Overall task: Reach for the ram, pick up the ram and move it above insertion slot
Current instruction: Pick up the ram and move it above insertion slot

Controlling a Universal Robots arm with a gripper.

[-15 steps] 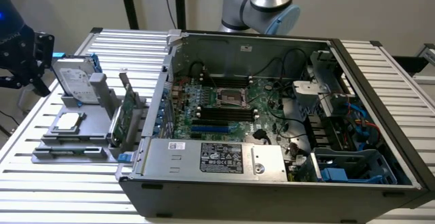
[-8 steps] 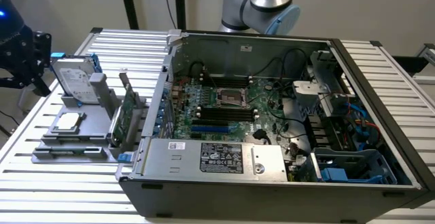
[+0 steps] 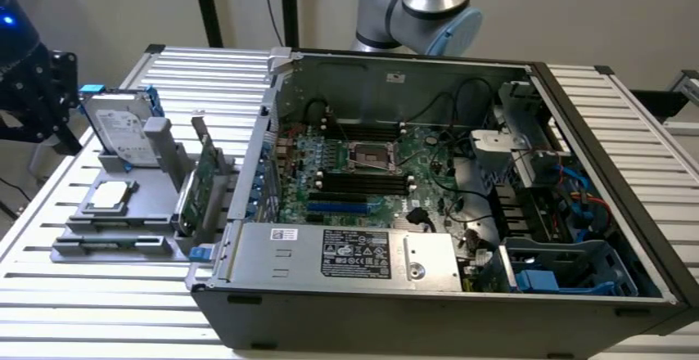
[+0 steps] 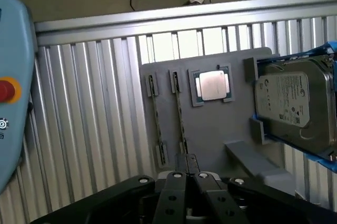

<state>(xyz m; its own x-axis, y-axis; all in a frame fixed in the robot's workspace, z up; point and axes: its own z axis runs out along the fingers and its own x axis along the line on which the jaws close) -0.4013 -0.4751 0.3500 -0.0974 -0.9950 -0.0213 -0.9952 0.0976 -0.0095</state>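
Since the pincer (image 4: 187,162) is seen with its fingers pressed together on nothing, the task is judged to be at its very start: the ram has not yet been grasped, and both the lift and the carry to the slot are left. In the wrist view the pincer is held over the grey holder tray (image 4: 221,129) on the slatted desk (image 4: 95,129). Its tips are near one end of two thin dark strips set edge-on between clips. The ram (image 4: 179,111) is taken to be one of these, though which cannot be told. A processor chip (image 4: 210,84) and a silver hard drive (image 4: 295,105) are kept on the same tray. The black memory slots (image 3: 361,182) inside the open computer case (image 3: 437,294) are well apart from the tray. The nearer strip's end is hidden behind the pincer, and the hard drive is cut off at the frame edge.
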